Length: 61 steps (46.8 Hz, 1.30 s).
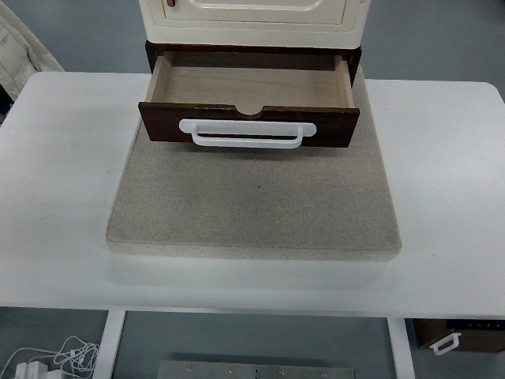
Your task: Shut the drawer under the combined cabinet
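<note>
No robot hand in shot yet, so can't tell its state. Drawer (248,99) pulled wide open at the bench's (63,197) far edge, sitting on a grey mat (252,205), white handle (246,134) facing front. Probably step one: reach in, push the front panel straight back. Cabinet (252,20) above cut off; something small bottom right, unclear.

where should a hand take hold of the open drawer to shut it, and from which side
Probably the white handle on the drawer's dark front panel, approached from the near side over the grey mat. The handle is a wide loop running across the front and standing proud of it, facing the robot. The drawer is pulled out toward the robot, so a straight push on its centre toward the cabinet should close it evenly.
</note>
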Each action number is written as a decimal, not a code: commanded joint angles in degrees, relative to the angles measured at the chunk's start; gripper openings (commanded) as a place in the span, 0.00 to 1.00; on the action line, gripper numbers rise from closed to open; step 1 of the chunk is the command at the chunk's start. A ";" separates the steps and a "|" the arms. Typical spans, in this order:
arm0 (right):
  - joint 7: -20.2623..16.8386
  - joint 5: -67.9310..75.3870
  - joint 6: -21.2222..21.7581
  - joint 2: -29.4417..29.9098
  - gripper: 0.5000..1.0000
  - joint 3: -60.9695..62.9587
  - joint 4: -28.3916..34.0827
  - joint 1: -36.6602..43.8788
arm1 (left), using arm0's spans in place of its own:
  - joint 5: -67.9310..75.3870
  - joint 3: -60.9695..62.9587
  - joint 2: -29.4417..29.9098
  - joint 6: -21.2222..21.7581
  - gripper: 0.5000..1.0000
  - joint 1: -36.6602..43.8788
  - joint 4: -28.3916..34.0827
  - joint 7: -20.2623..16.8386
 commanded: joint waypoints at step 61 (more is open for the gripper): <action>0.00 0.00 0.00 0.00 0.90 0.00 0.00 0.01 | 17.96 31.34 10.92 3.06 1.00 -18.29 -48.54 12.92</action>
